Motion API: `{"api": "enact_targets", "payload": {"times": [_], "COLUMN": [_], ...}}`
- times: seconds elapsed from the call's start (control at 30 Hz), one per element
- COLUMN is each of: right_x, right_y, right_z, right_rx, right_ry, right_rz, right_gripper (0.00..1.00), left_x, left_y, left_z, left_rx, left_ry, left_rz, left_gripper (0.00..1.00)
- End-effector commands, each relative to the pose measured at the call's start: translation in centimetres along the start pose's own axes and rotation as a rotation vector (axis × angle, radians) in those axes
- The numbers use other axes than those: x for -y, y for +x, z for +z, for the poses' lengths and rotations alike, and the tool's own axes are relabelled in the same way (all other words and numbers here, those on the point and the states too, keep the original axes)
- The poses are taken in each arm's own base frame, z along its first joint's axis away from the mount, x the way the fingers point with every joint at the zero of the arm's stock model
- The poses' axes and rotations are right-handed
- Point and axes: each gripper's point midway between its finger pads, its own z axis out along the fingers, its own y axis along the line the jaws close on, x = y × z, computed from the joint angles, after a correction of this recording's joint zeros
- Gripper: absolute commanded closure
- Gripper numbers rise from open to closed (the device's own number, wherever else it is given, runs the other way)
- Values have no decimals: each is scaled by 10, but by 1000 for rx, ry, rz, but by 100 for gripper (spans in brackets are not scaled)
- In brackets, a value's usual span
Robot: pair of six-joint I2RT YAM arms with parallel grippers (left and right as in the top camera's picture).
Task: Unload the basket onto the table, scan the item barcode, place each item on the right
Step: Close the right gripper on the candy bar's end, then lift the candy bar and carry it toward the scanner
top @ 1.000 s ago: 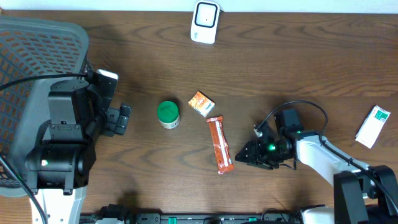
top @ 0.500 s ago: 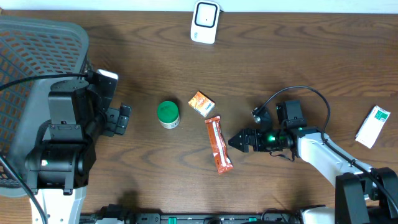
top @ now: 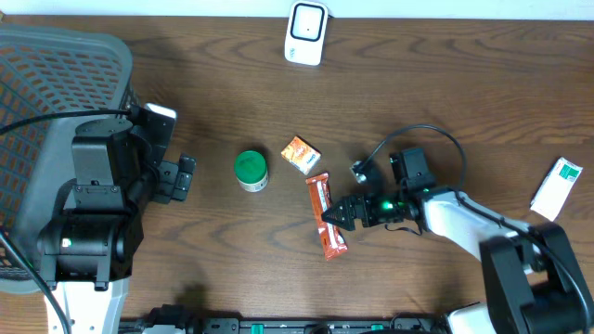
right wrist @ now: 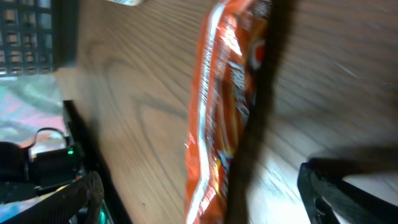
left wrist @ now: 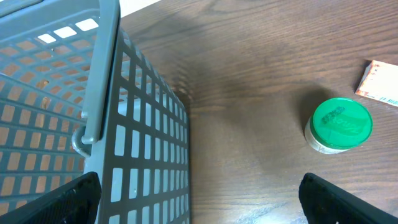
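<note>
The right claw (top: pixel 337 214) was low over the table (top: pixel 445 102), and its two fingers (right wrist: pixel 74 199) were spread wide apart. The long orange snack packet (top: pixel 322 198) sat right between them. In the right wrist view it took up only part of the gap, but I could not tell if the fingers touched it. Nothing was pinched.

The packet lay flat near the middle of the table. Just beside its far end was a small orange box (top: pixel 301 155), and near that stood a round tub with a green lid (top: pixel 250 170). A white scanner (top: pixel 306 32) sat at the far edge of the table, well apart from the packet. A white and green box (top: pixel 557 188) lay by the right edge.

The left claw (top: pixel 188 176) was off on the left side, next to the grey basket (top: pixel 56 74) — its fingers were wide apart too, and it held nothing.
</note>
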Motion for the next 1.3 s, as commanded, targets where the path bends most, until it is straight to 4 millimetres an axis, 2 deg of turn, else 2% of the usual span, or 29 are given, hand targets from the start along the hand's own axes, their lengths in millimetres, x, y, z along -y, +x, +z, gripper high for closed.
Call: {"api": "enact_targets", "payload": {"times": [0.0,0.03,0.23,0.37,0.47,0.53,0.6,0.8,0.93,1.03,1.13,1.27], "right_x": [29,32,50,51,54,57,59,55,27,-9,-40,-90], "right_y": [26,28,49,56,57,56,54,35,16,2,-14,-27], "right_z": [23,27,41,40,40,40,40,43,42,31,11,-29], "right_rx": [-86,-95,-167,-191,-190,-187,-179,-113,-58,-13,44,129], "right_ry": [60,57,61,64,84,101,111,81,-68,-210,-264,-309], "right_rz": [84,102,180,178,170,167,158,69,-24,-111,-182,-255], "right_gripper": [5,6,36,45,51,60,80,99,99,99,99,99], "left_x": [0,0,0,0,0,0,0,0,0,0,0,0], "left_y": [1,1,1,1,1,1,1,1,1,1,1,1], "left_z": [0,0,0,0,0,0,0,0,0,0,0,0], "left_rx": [1,1,1,1,1,1,1,1,1,1,1,1], "left_ry": [2,2,2,2,2,2,2,2,2,2,2,2], "left_rz": [-13,-13,-13,-13,-13,-13,-13,-13,-13,-13,-13,-13], "left_gripper": [1,1,1,1,1,1,1,1,1,1,1,1]}}
